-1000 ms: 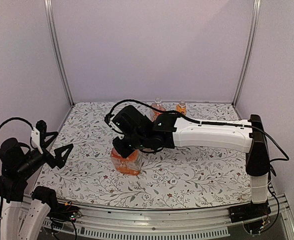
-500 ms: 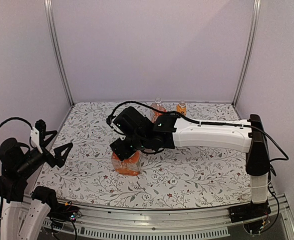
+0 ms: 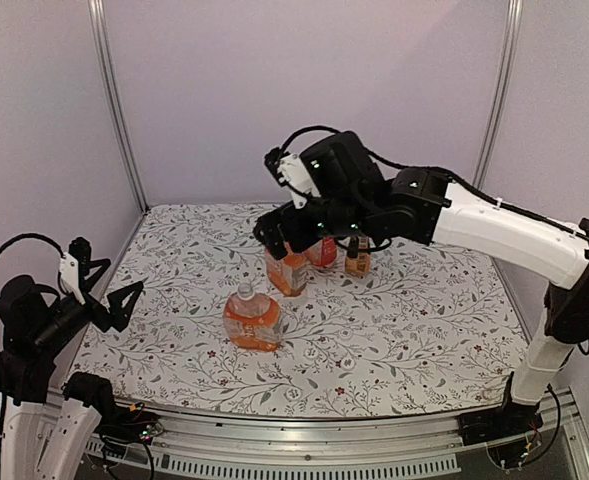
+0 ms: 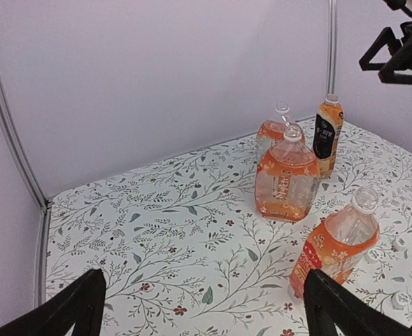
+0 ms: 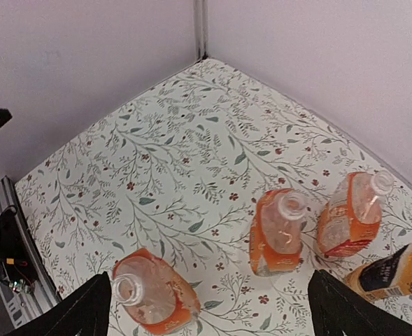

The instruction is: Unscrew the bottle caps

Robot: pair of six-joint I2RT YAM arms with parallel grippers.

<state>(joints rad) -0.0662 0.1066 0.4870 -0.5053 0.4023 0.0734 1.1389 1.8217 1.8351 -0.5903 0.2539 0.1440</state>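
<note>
Four bottles of orange drink stand on the flowered cloth. The front squat bottle [image 3: 252, 318] [image 5: 150, 294] and the middle one [image 3: 287, 268] [image 5: 279, 231] show open clear necks. Behind them stands a third squat bottle [image 5: 349, 213] [image 4: 272, 129]. The slim orange-and-black bottle [image 4: 328, 129] [image 5: 394, 269] carries a white cap [image 4: 331, 99]. Small white caps [image 4: 400, 243] lie on the cloth right of the front bottle. My right gripper [image 3: 312, 235] [image 5: 212, 315] hangs open and empty high above the back bottles. My left gripper [image 3: 104, 290] [image 4: 202, 315] is open and empty at the table's left edge.
Pale walls with metal corner posts [image 3: 114, 110] close the table at the back and sides. The right arm [image 3: 494, 225] arches over the table's right half. The front rail with cables [image 5: 6, 252] runs along the near edge.
The right gripper was shut low over the front bottle's top; it has opened, let go, and risen up and back above the rear bottles. The left arm has not moved.
</note>
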